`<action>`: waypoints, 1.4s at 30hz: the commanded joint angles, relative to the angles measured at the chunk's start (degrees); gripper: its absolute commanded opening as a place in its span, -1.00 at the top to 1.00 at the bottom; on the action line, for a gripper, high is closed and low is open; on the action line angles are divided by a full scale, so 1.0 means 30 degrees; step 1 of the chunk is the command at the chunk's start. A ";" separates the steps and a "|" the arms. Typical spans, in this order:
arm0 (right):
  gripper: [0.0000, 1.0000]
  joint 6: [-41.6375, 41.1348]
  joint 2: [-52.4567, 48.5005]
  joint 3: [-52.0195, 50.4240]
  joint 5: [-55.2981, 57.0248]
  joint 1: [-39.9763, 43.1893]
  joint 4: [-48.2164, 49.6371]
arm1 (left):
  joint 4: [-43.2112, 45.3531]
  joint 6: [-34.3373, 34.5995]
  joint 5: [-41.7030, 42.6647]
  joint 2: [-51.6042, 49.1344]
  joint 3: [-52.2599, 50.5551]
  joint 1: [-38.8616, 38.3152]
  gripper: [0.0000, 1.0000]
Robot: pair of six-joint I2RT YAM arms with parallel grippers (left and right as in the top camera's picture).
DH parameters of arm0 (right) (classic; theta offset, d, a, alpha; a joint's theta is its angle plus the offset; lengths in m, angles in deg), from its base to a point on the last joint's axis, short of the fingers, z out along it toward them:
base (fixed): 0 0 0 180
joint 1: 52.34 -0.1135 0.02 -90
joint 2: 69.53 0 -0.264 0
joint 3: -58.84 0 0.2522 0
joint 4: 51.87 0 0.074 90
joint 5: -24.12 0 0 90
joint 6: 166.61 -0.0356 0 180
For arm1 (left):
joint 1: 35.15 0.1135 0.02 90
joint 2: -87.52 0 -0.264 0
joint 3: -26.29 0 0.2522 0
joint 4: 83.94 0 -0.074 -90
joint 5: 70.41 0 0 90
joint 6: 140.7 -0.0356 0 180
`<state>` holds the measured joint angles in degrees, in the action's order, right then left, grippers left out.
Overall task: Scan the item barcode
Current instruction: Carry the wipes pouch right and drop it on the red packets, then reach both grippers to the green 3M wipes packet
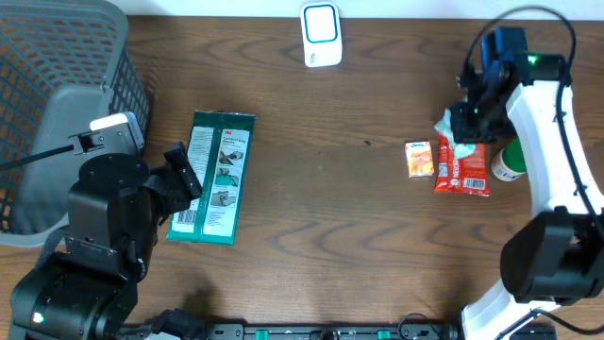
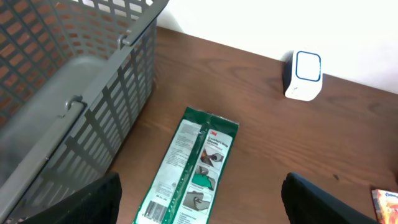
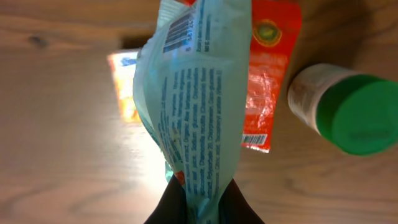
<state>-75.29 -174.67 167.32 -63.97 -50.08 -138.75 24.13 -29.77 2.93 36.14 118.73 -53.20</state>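
Note:
My right gripper (image 3: 205, 199) is shut on the lower end of a pale teal packet (image 3: 199, 93) with blue print. The packet hangs above the table, and a barcode (image 3: 180, 28) shows at its far end. In the overhead view the right gripper (image 1: 469, 121) holds this teal packet (image 1: 451, 144) at the right side. The white scanner (image 1: 321, 35) with a blue-ringed window stands at the back centre, also visible as the scanner (image 2: 303, 74) in the left wrist view. My left gripper (image 2: 202, 208) is open above a flat green package (image 2: 196, 168), not touching it.
A red packet (image 1: 462, 173), a small orange packet (image 1: 419, 158) and a green-capped bottle (image 1: 508, 162) lie below the right gripper. The green package (image 1: 211, 177) lies left of centre. A grey mesh basket (image 1: 57, 57) fills the back left corner.

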 commanded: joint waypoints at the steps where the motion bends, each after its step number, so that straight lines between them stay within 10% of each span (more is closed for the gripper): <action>1: 0.85 -0.0568 0.0073 -0.1880 0.0138 0.0794 0.1260 | -0.0029 -0.0175 -0.0197 0.0044 0.0102 0.0044 -0.65; 4: -0.33 -0.0568 0.0073 -0.2754 0.0124 0.0991 0.1814 | -0.0029 -0.0182 -0.0197 0.0044 0.0102 0.0044 -0.64; 10: -0.95 -0.0568 0.0124 -0.1953 0.0102 0.0962 0.1508 | -0.0029 -0.0175 -0.0197 0.0044 0.0102 0.0044 -0.65; 20: -0.99 -0.0554 0.0117 0.1144 -1.0528 0.0066 0.0022 | -0.0029 -0.0175 -0.0197 0.0044 0.0102 0.0044 -0.65; 27: -0.99 -0.0495 0.0117 -0.0175 -1.0557 -0.1574 0.0765 | 0.0270 -0.0109 -0.0182 0.0051 0.0102 0.0044 -0.64; 28: -0.98 -0.0503 0.0117 -0.0488 -1.0448 -0.1902 0.0976 | -0.0109 -0.0102 -0.0168 0.0051 0.0102 0.0044 -0.55; 30: -0.98 -0.0495 0.0117 -0.1290 -1.0214 -0.2594 0.1792 | -0.0896 0.0182 -0.0175 -0.0095 -0.0146 0.0044 0.52; 32: -0.99 -0.0495 0.0117 -0.1982 -1.0156 -0.3067 0.2820 | -0.1042 0.0911 -0.0175 -0.0408 -0.0896 0.0044 0.85; 39: -0.99 -0.0510 0.0117 -0.3912 -1.0163 -0.4350 0.5763 | -0.2033 0.1348 0.0007 -0.2849 -0.2441 0.0044 0.35; 42: -0.98 -0.0729 0.0117 -0.4583 -1.0163 -0.4881 0.6812 | -0.1800 0.1333 0.0517 -0.4255 -0.2463 0.0044 0.85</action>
<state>-76.47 -174.80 155.21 -93.57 -63.04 -119.74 18.25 -26.25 3.52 25.83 111.06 -53.20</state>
